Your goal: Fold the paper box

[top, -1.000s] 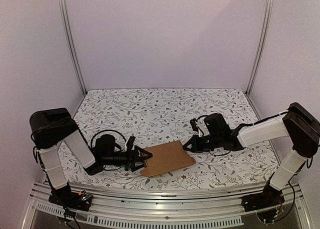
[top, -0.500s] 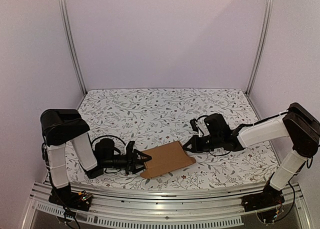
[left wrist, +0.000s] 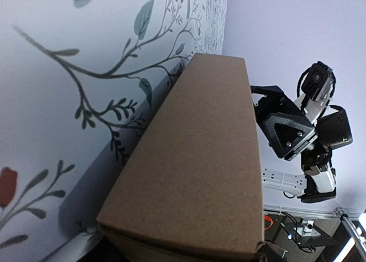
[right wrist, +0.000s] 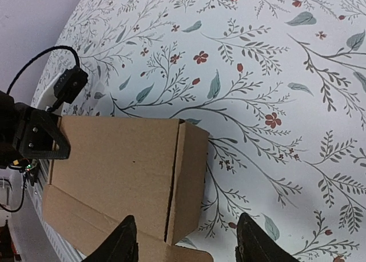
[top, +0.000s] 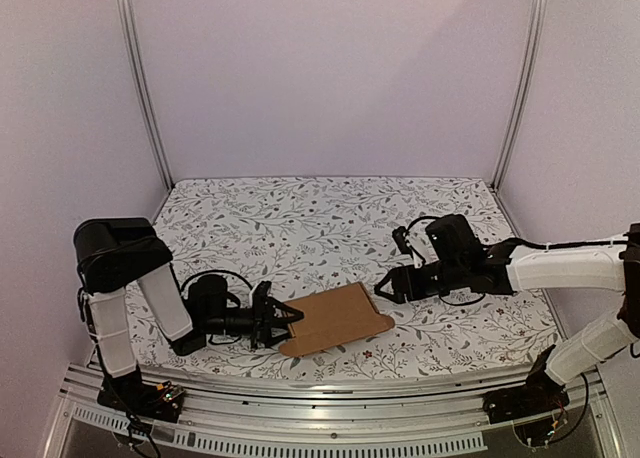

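Saw the paper box [top: 335, 318] lying part-folded on the bench [top: 300, 218] near its front edge, left gripper [top: 288, 315] at its left end, hold impossible to tell, right gripper [top: 384, 286] spread open just off its right end; needed a firmly pinned left end before any square push.

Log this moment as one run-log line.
brown cardboard paper box: lying on floral table | left fingers: at its left end, grip unclear | right fingers: open, by right end
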Available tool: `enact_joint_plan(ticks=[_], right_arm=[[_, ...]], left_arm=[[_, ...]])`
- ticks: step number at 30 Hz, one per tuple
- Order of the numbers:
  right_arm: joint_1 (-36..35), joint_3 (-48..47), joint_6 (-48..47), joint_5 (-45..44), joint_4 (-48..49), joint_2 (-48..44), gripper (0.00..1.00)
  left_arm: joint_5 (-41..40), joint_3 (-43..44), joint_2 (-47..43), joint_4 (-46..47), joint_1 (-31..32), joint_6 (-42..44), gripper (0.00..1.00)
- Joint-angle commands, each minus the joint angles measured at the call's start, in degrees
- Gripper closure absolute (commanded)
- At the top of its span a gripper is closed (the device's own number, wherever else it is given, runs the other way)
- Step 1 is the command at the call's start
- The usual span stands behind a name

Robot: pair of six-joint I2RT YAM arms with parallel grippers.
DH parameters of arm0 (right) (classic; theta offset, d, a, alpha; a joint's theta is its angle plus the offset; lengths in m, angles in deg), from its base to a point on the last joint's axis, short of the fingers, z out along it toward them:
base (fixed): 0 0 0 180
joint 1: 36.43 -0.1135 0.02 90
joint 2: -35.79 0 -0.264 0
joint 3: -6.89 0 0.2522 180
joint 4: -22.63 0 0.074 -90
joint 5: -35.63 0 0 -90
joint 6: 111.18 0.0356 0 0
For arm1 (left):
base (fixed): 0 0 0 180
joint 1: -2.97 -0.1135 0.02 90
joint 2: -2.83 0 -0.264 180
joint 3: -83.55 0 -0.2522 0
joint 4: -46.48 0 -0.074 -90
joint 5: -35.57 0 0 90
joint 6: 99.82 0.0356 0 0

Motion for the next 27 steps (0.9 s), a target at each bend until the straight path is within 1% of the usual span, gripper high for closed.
enact_joint_plan(ticks=[1, 3, 4, 5, 6, 9, 11, 14, 17, 18, 22, 23, 24, 25, 27], right_arm=[[-0.15, -2.90, -11.46, -2.20, -10.45, -8.96, 0.31], [-0.18, -3.53, -15.59, -1.78, -12.72, -11.85, 0.24], [-0.31, -3.83, -17.45, -1.49, -13.72, -13.78, 0.12], [-0.48, -4.16, -19.38, -1.38, -14.41, -15.21, 0.03], [-0.71, -4.48, -20.49, -1.27, -15.00, -16.33, 0.01], [-1.56, -6.22, -25.57, -1.95, -17.82, -19.65, 0.01], [-2.94, -7.07, -29.61, -3.55, -19.68, -21.62, 0.01], [-4.99, -6.70, -39.43, -4.30, -20.59, -25.75, 0.01], [-6.11, -6.19, -47.90, -1.84, -21.22, -30.13, 0.01], [-6.34, -6.51, -50.63, -0.79, -22.28, -32.35, 0.01], [-8.38, -8.07, -60.81, 4.86, -27.49, -37.47, 0.01], [-10.21, -8.32, -64.19, 3.81, -28.07, -38.37, 0.01], [-12.62, -7.98, -65.95, 0.69, -27.53, -39.37, 0.01], [-16.58, -7.39, -68.02, -2.69, -26.91, -40.06, 0.01], [-21.32, -6.38, -73.09, -10.79, -25.74, -41.33, 0.01]], left_arm=[[3.44, -0.10, -4.11, 5.74, -0.49, -0.33, 0.63], [4.75, -0.18, -6.24, 4.36, -0.83, -0.16, 0.63], [5.52, -0.12, -7.12, 3.44, -1.07, 0.00, 0.63], [6.16, -0.14, -8.15, 2.26, -1.28, 0.10, 0.63], [6.67, -0.18, -9.09, 1.48, -1.45, 0.22, 0.63], [8.12, 0.18, -13.01, -2.31, -1.69, 0.54, 0.64], [9.22, 1.03, -17.02, -7.72, -1.69, 1.93, 0.65], [10.37, 3.42, -25.04, -22.02, -1.82, 7.11, 0.66], [11.82, 6.76, -32.92, -37.97, -2.39, 13.97, 0.65], [12.77, 7.59, -34.85, -41.25, -2.76, 15.15, 0.65], [17.77, 10.00, -39.48, -49.23, -3.92, 18.14, 0.67], [18.89, 10.53, -40.30, -51.01, -4.04, 19.17, 0.67], [20.07, 10.95, -40.81, -52.17, -4.13, 19.90, 0.67], [21.66, 11.27, -41.16, -52.90, -4.33, 20.37, 0.67], [24.46, 11.96, -41.58, -54.68, -4.61, 21.90, 0.67]])
